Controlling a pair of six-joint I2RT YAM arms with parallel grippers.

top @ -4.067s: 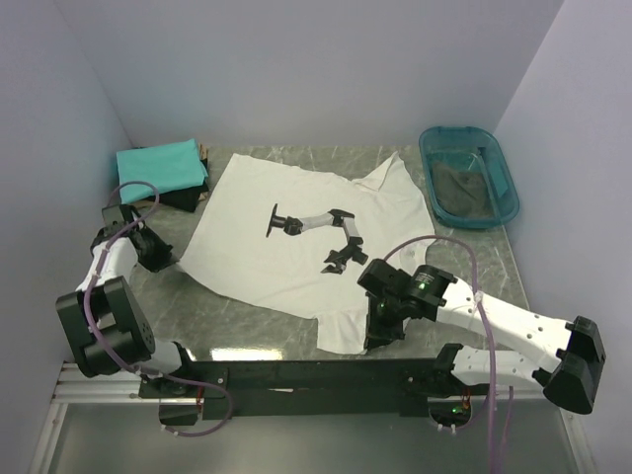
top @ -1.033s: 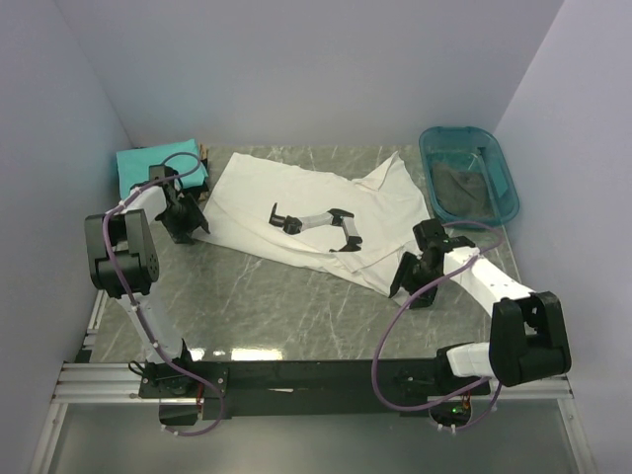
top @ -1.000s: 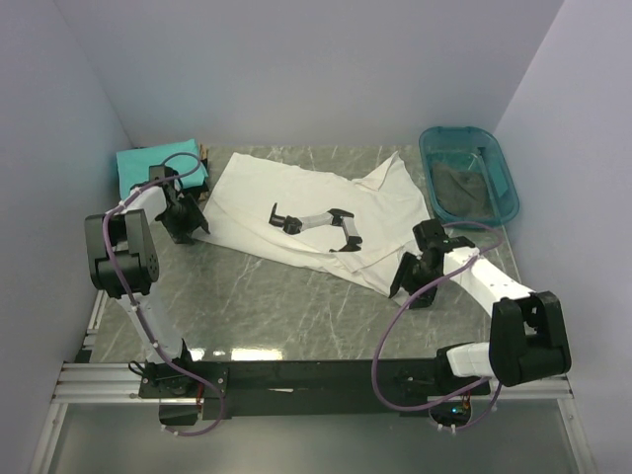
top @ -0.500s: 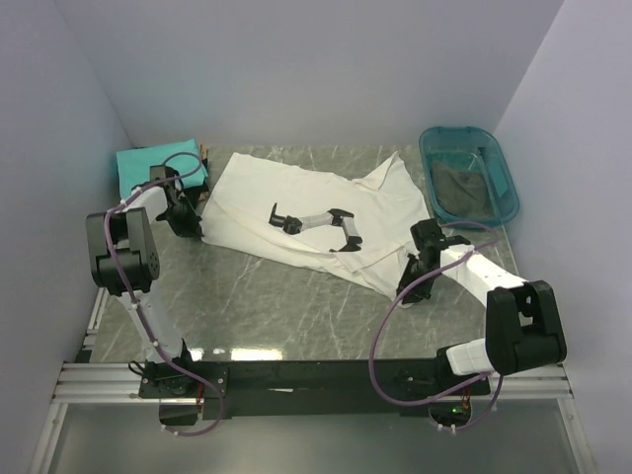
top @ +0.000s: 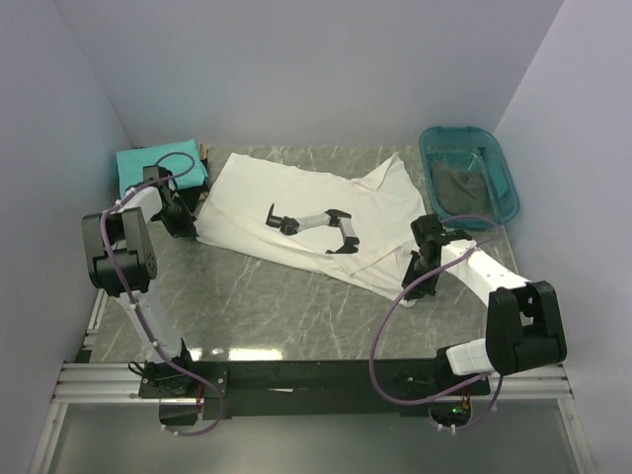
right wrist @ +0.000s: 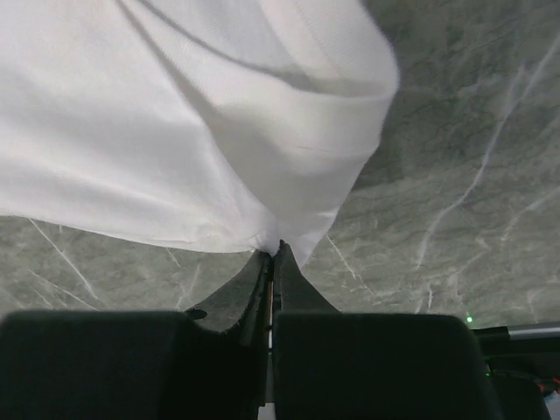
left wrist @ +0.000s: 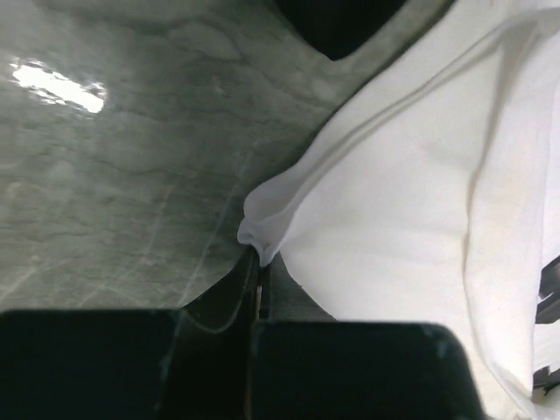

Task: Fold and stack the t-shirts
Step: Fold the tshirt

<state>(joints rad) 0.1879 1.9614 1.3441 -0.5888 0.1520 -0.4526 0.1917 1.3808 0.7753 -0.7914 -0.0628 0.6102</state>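
The white t-shirt (top: 306,222) with a black-and-grey robot-arm print lies folded over on the marble table. My left gripper (top: 188,229) is shut on its left edge; in the left wrist view a pinch of white cloth (left wrist: 262,236) sits between the closed jaws of that gripper (left wrist: 262,262). My right gripper (top: 413,272) is shut on the shirt's right edge, where the cloth (right wrist: 262,175) bunches at the tips of the gripper (right wrist: 274,252). A folded teal t-shirt (top: 158,164) rests on a black one (top: 186,197) at the back left.
A translucent teal tub (top: 467,176) with dark cloth inside stands at the back right. Purple-grey walls close in the table (top: 286,306) on three sides. Cables loop off both arms.
Both grippers have closed on the white shirt's edges. The left one shifted slightly left, the right one slightly toward the shirt. The shirt's near half was folded back a few seconds ago.
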